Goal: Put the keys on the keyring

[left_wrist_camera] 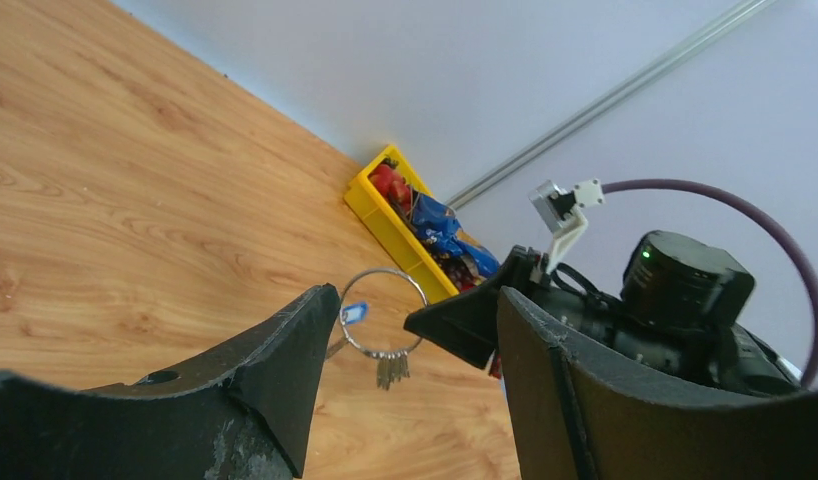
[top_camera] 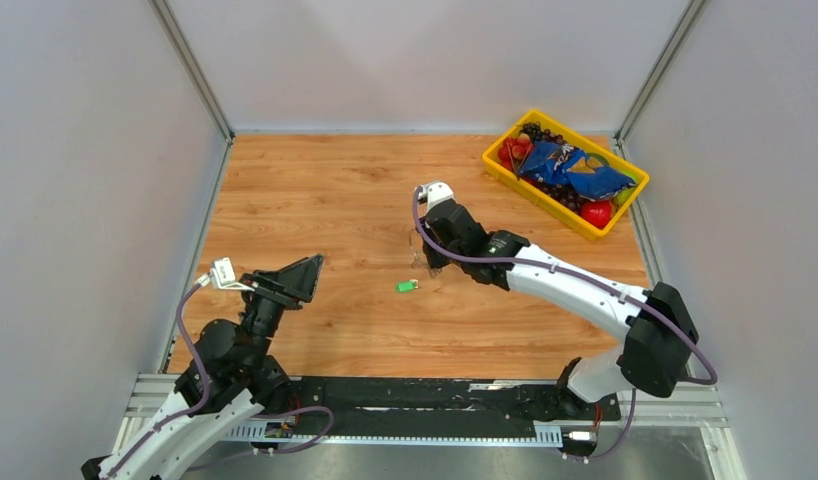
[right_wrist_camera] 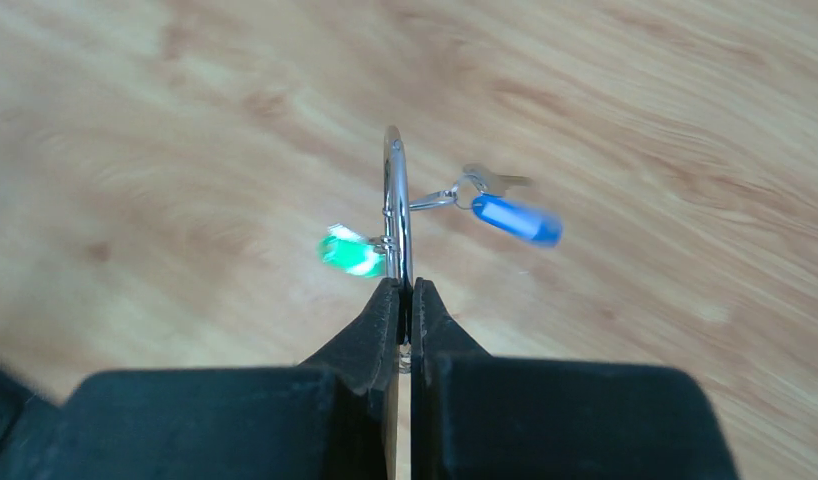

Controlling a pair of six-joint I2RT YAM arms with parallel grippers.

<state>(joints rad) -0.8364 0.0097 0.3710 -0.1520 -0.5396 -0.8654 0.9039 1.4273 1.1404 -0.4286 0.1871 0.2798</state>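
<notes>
1. The keyring (right_wrist_camera: 393, 190) is held by its rim between the tightly closed jaws of the right pincer (right_wrist_camera: 405, 292), edge-on to the wrist camera and raised off the wooden table (top_camera: 315, 190).
2. A blue-tagged key (right_wrist_camera: 517, 219) is seen hanging on the ring just beyond the fingertips. Plain silver-grey keys dangle from the ring's lowest part.
3. The green-tagged key (top_camera: 407, 287) is found flat on the table, near and below the right pincer, apart from the ring.
4. The left pincer (top_camera: 297, 277) is spread wide and nothing is held in it. The green-tagged key lies well ahead of it.
5. That key is judged tiny, light and stiff, and easily pushed along the smooth wood. It is best taken by the tag's long edges, so that its loop is kept free.
6. The ring is judged thin and springy, so a twist in the grip is to be expected.
</notes>
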